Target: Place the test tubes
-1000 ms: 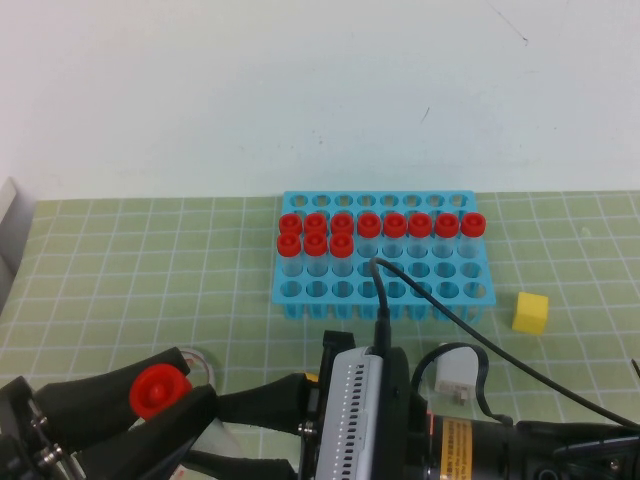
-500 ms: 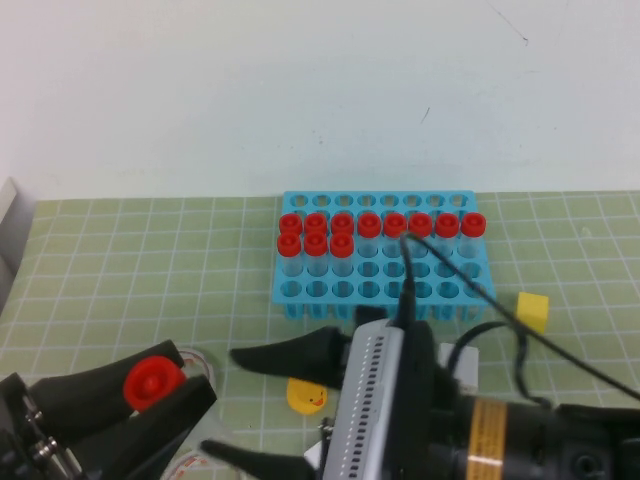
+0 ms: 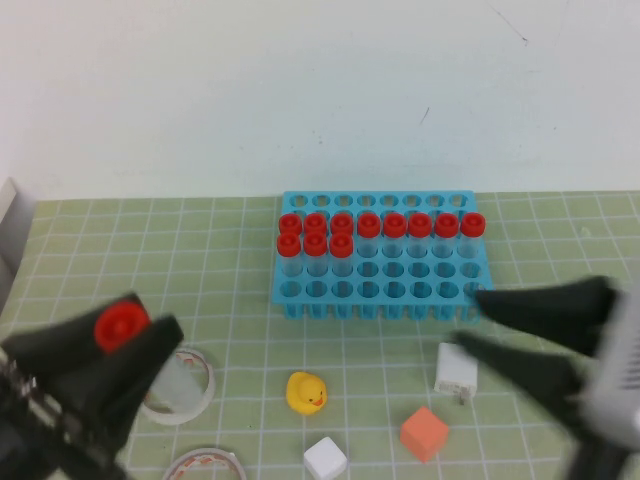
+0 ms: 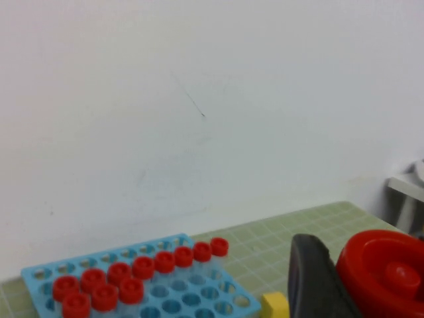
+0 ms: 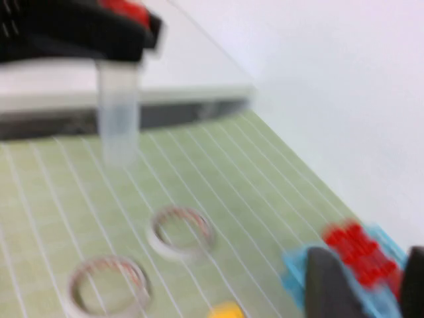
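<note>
Rack point(image 3: 400, 292) holds eleven red-capped tubes point(image 3: 381, 224): eight in one row, three in the next. Left gripper point(image 3: 128, 336), near left, clamps another test tube point(image 3: 121, 322). Right gripper point(image 3: 468, 318), near right, has its fingers spread and empty.

The plastic tube rack point(image 3: 400, 290) is bright blue; its clear test tubes point(image 3: 394, 226) and the lone clear tube point(image 3: 120, 323) have red caps. The table mat point(image 3: 150, 250) is pale green, white-gridded. Left gripper point(image 3: 125, 338) and right gripper point(image 3: 468, 318) are black.
</note>
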